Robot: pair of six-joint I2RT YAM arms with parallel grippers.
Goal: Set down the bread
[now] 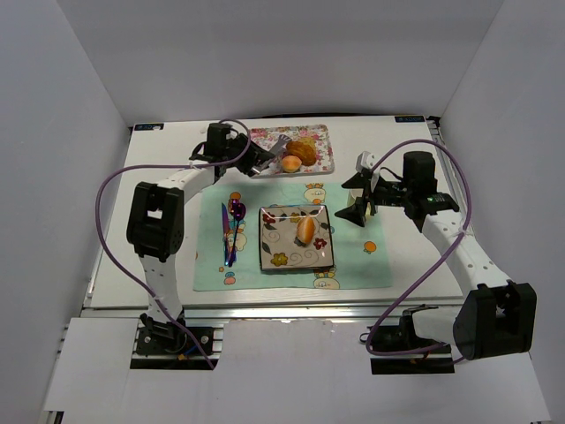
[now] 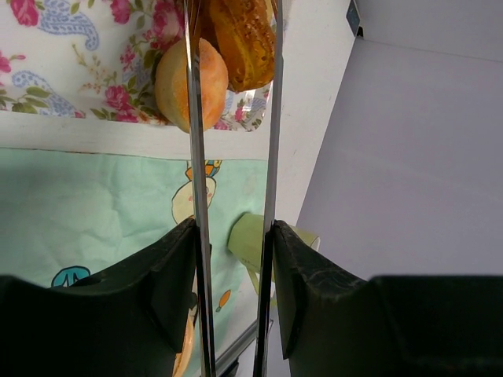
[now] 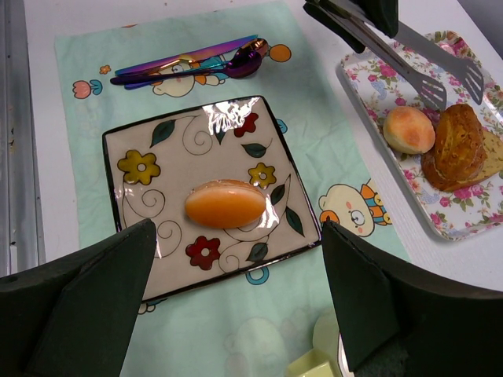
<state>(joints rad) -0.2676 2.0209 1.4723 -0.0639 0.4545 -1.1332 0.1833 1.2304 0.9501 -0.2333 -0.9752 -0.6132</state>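
Top view: the left tool [image 1: 258, 161] is clamped on metal tongs [image 1: 279, 144] held out over the floral tray [image 1: 320, 132] at the far side of the worktop [image 1: 357, 137]. A round roll [image 1: 290, 163] and a brown pastry [image 1: 304, 151] sit touching on that tray. An oval roll [image 1: 305, 230] lies on the square plate [image 1: 263, 238] on the green mat [image 1: 353, 269], with cutlery [image 1: 231, 231] to its left. The right tool [image 1: 364, 201] hovers right of the plate, jaws wide apart and holding nothing. Left wrist view: the tong arms run out between the fingers, the pastry shows between the arms, and the round roll sits behind the left arm. Can't tell if the tips touch bread. Right wrist view: the tong tips hang above the round roll, seemingly clear of it. The bread looks light, soft and crushable. Best to pinch the roll gently across its middle, since a hard squeeze dents it and a smooth crust may slip off metal.
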